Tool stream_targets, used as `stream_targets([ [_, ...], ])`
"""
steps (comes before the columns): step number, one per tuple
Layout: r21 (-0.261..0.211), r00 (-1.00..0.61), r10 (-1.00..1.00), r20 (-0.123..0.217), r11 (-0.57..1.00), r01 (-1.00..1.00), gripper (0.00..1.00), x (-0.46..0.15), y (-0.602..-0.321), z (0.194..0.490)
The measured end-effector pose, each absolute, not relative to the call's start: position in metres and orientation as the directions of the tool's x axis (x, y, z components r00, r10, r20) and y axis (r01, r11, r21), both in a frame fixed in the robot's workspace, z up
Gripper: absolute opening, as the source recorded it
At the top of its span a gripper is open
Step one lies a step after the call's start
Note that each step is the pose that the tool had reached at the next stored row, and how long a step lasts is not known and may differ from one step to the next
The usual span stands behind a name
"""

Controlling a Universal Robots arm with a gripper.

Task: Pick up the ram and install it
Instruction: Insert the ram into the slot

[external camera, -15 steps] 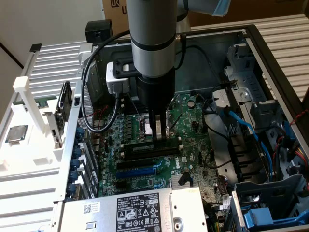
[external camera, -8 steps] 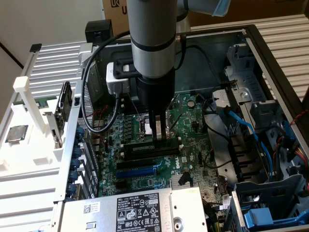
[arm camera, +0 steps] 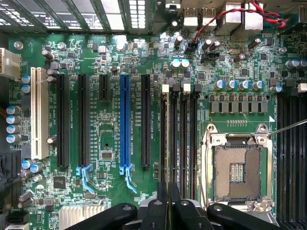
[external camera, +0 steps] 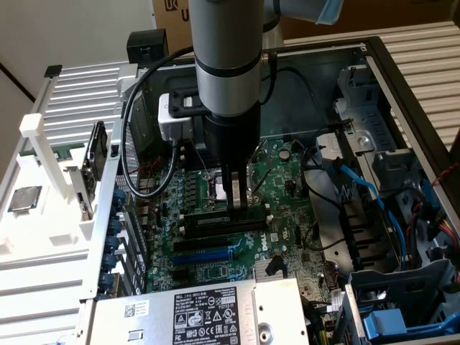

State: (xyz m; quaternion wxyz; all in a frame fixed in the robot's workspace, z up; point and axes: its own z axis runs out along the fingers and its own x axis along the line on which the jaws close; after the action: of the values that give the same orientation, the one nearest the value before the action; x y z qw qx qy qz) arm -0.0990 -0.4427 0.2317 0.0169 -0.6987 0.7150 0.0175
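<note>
You have an open computer case (external camera: 402,79) across most of the exterior view. Its green motherboard (external camera: 215,269) sits in the middle, with a blue expansion slot (external camera: 205,254) low on it and an open processor socket (arm camera: 237,172) framed in metal, and a labelled power supply (external camera: 194,316) lies along the bottom edge. At the exterior view's right you see blue cables (external camera: 366,190) running past the grey drive cage (external camera: 392,165); at its left a white rack (external camera: 43,144) carries a square silver processor chip (external camera: 24,199), and a cardboard box (external camera: 402,18) sits at the top.
</note>
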Motion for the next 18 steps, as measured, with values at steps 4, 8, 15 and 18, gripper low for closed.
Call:
stream_targets([
  [4, 0.002, -0.020, -0.999, -0.049, 0.020, -1.000, 0.13, -0.0990, -0.4427, 0.2317],
  [8, 0.002, -0.018, -0.999, -0.049, 0.018, -1.000, 0.13, -0.0990, -0.4430, 0.2317],
  [15, 0.002, -0.012, -0.999, -0.049, 0.012, -1.000, 0.13, -0.0990, -0.4434, 0.2317],
  [18, 0.002, -0.010, -0.999, -0.049, 0.010, -1.000, 0.13, -0.0990, -0.4434, 0.2317],
])
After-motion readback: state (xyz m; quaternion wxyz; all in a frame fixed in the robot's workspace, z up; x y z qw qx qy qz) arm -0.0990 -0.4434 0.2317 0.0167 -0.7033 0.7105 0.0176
